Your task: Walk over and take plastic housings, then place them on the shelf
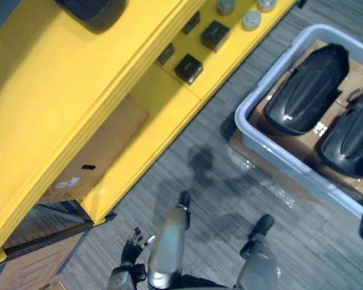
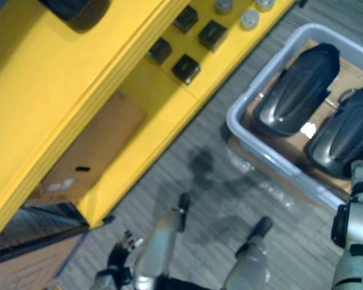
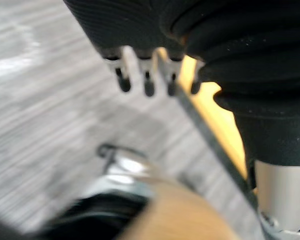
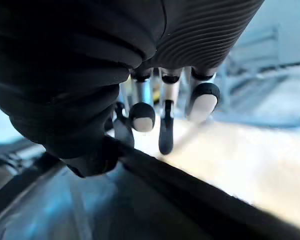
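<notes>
Two black plastic housings (image 1: pixel 307 90) (image 1: pixel 351 136) lie side by side on cardboard inside a grey bin (image 1: pixel 272 148) on the floor at the right. Another dark housing (image 1: pixel 92 9) rests on top of the yellow shelf (image 1: pixel 60 90) at the upper left. My left hand (image 1: pixel 132 246) hangs low near the shelf's corner, fingers (image 3: pixel 124 77) straight and holding nothing. In the right wrist view my right hand (image 4: pixel 165 122) has its fingers closed on the dark edge of a black housing, above a pale surface.
Small black boxes (image 1: pixel 189 67) (image 1: pixel 215 34) and grey round caps (image 1: pixel 251 20) sit on the shelf's lower level. A cardboard box (image 1: pixel 91 160) is stowed under the shelf. Grey carpet (image 1: pixel 199 175) runs between the shelf and the bin.
</notes>
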Controlling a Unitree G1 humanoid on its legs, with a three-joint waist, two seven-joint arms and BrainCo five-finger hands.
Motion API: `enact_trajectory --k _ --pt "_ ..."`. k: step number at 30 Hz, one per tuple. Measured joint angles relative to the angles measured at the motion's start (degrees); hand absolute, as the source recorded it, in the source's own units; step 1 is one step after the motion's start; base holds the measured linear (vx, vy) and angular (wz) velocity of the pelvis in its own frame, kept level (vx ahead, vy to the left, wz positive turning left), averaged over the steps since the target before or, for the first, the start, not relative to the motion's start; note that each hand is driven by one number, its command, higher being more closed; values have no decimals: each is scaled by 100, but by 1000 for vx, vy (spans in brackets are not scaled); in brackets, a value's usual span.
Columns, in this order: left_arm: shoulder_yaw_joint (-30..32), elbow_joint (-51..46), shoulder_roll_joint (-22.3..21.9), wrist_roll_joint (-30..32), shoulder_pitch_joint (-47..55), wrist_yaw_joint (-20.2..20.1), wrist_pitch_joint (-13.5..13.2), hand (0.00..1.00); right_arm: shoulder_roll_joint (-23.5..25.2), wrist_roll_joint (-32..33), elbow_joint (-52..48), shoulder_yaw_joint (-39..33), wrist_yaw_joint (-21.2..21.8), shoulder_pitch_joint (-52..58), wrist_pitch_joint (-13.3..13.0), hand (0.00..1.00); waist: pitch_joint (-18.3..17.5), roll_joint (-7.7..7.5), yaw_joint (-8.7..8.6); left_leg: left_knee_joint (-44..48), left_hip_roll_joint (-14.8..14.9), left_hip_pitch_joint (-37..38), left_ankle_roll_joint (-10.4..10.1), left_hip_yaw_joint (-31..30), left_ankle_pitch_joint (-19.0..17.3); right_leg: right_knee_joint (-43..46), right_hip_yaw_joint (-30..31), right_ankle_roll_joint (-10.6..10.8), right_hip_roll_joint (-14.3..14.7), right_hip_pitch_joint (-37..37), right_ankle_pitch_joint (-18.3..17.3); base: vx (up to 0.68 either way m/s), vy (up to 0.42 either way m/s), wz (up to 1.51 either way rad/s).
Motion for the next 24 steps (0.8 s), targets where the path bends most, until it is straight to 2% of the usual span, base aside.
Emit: enact_trajectory --k 2,3,4,5,6,8,10,12,15,17,19,20,22,24 --pt "576 4 68 492 -53 525 143 0 190 3 -629 57 -328 426 -212 100 -27 -267 -79 -207 107 297 -52 125 32 -118 94 -23 94 149 16 43 -34 -30" --pt "696 11 124 664 -48 651 171 0 269 5 -810 62 -432 530 -238 100 -72 -359 -115 -294 127 369 -78 159 51 -148 115 -25 115 168 16 79 -60 -30" --pt "888 30 282 995 -51 882 198 0 417 9 -1162 83 -652 744 -328 100 -183 -544 -175 -483 164 522 -124 232 96 -217 191 -32 157 197 17 81 -51 -33" --pt "995 38 403 1175 -84 1018 200 0 490 8 -1445 125 -773 939 -351 100 -269 -691 -210 -647 195 681 -158 318 136 -301 239 -65 188 260 41 105 -55 -31" --pt "1092 48 428 1304 -106 1059 200 0 528 7 -1632 163 -835 1064 -354 100 -339 -756 -250 -739 201 754 -174 344 164 -375 240 -85 202 309 59 79 -31 -22" --pt "1332 63 459 1885 -226 1203 200 0 729 -5 -2285 334 -1014 1515 -357 100 -719 -985 -390 -1067 215 965 -210 452 264 -596 241 -130 245 398 130 119 -33 -15" --pt "1316 26 493 2249 -314 1180 174 0 929 -14 -2670 419 -1078 1748 -364 100 -934 -1058 -467 -1313 224 1247 -231 537 316 -747 232 -149 274 555 196 89 -33 -25" --pt "1276 -103 507 2374 -412 1109 171 0 1064 -34 -3199 438 -1188 2067 -382 100 -1229 -1063 -496 -1475 221 1388 -233 651 346 -864 233 -159 283 617 243 58 -19 -24" --pt "1208 -814 587 2290 -443 761 158 0 1379 -451 -4236 434 -1255 2498 -510 100 -1561 -1057 -596 -1640 270 1544 -258 760 369 -868 237 -171 328 633 232 19 -4 -15" --pt "1069 -1330 622 1978 -496 483 146 0 1566 -794 -4853 443 -1262 2722 -701 100 -1603 -1059 -610 -1724 299 1691 -286 809 392 -870 243 -187 358 699 218 -1 -13 -15" --pt "843 -1899 585 1016 -654 -81 174 0 1808 -1236 -5490 500 -1255 2982 -969 100 -1790 -1084 -633 -1764 337 1722 -312 811 411 -872 239 -200 404 711 208 0 0 0" --pt "800 -2037 565 832 -678 -233 201 0 1874 -1325 -5614 504 -1253 3011 -1039 100 -1818 -1095 -631 -1801 339 1762 -315 818 427 -872 238 -200 409 728 207 -6 -6 -3" --pt "624 -2548 382 -28 -737 -890 467 0 2007 -1672 -5940 553 -1245 3040 -1366 100 -2000 -1137 -622 -1932 333 1860 -319 838 485 -872 225 -201 410 754 208 0 0 0" --pt "370 -2798 309 -454 -790 -1233 663 0 2008 -1853 -6111 730 -1242 3036 -1585 100 -2118 -1153 -628 -1937 334 1901 -319 821 486 -872 201 -201 411 810 207 -13 13 3"
